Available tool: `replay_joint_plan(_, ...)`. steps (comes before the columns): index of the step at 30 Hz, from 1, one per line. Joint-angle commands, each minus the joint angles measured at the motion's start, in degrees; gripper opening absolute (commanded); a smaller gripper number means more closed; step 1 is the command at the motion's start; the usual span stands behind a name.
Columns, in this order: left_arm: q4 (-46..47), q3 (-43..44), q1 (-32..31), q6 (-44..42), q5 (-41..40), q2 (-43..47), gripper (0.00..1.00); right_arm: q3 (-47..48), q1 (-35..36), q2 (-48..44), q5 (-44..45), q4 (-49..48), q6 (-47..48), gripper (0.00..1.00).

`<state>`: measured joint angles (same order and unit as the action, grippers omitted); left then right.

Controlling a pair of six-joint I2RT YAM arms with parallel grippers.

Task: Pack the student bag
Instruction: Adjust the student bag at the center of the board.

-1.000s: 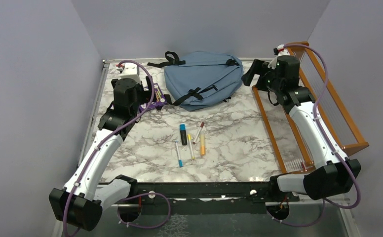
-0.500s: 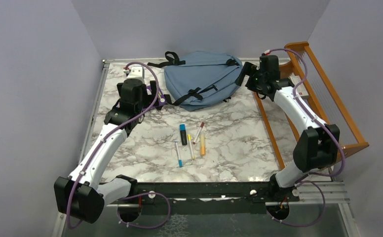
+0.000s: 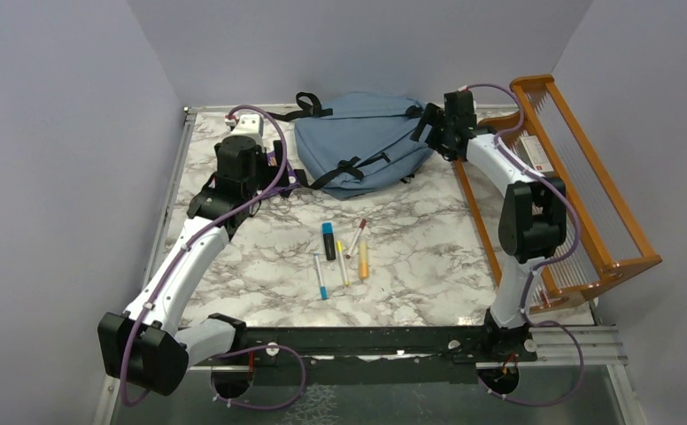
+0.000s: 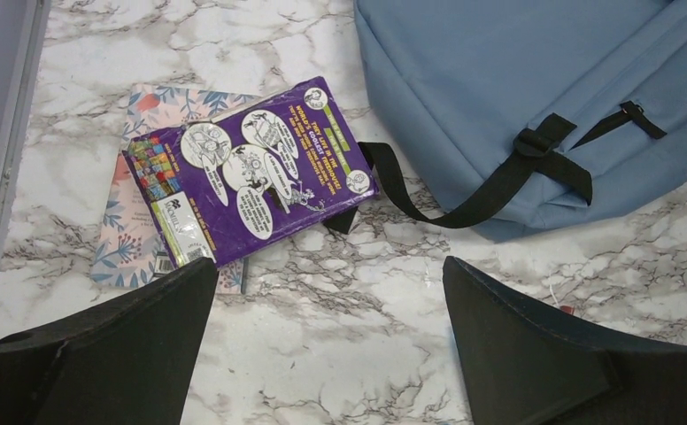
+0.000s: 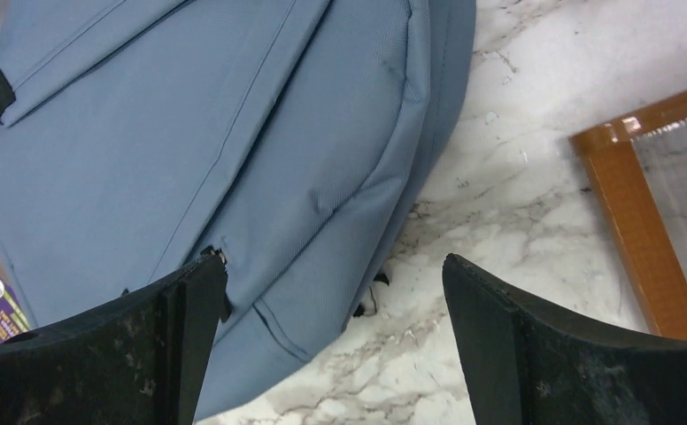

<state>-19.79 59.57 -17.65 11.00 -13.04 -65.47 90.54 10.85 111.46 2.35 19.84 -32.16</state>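
Left gripper (image 4: 327,292) first: the jaws are spread wide and nothing is held between them. Just ahead of its left finger, a purple comic-covered book (image 4: 251,168) is seen lying flat. It's stacked on a floral notebook (image 4: 123,239), which pokes out on the far-left side. Ahead and off to the right of that gripper, the student bag (image 4: 517,80) is laid flat on the marble table (image 3: 428,248). One of its black straps (image 4: 464,190) trails back toward the book, and the strap end is touching the book's near corner.

Right gripper (image 5: 335,283): also wide open, nothing gripped. It's moving right over the rounded edge of the bag, so blue fabric fills everything ahead and to the left of it. A small zipper pull (image 5: 214,255) can be made out just beside the left fingertip. Off to the right of the right finger, a corner of the orange wooden rack (image 5: 641,239) is visible, apart from the bag, with bare marble between.

A small bunch of pens and markers (image 3: 340,252) is scattered well behind both grippers, toward the arm bases.
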Motion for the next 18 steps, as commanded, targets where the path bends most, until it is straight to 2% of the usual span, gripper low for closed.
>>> replay_joint_plan(1,0.72,2.92,-0.19,-2.05,1.32,-0.54,0.99,4.65,-0.28,4.76,1.69,-2.12,-1.64,0.96)
replay_joint_plan(9,-0.32,4.80,-0.19,-2.30,0.29,-1.11,0.99,12.83,-0.80,14.43,1.32,0.56,-2.54,0.93)
replay_joint_plan(15,-0.95,5.54,-0.19,-2.14,0.56,-1.49,0.99,15.42,-1.39,18.70,0.27,1.91,-3.81,0.91)
replay_joint_plan(18,-0.95,5.96,-0.19,-1.68,0.72,-1.80,0.99,15.21,-1.82,19.89,-3.76,-0.61,-3.44,0.90)
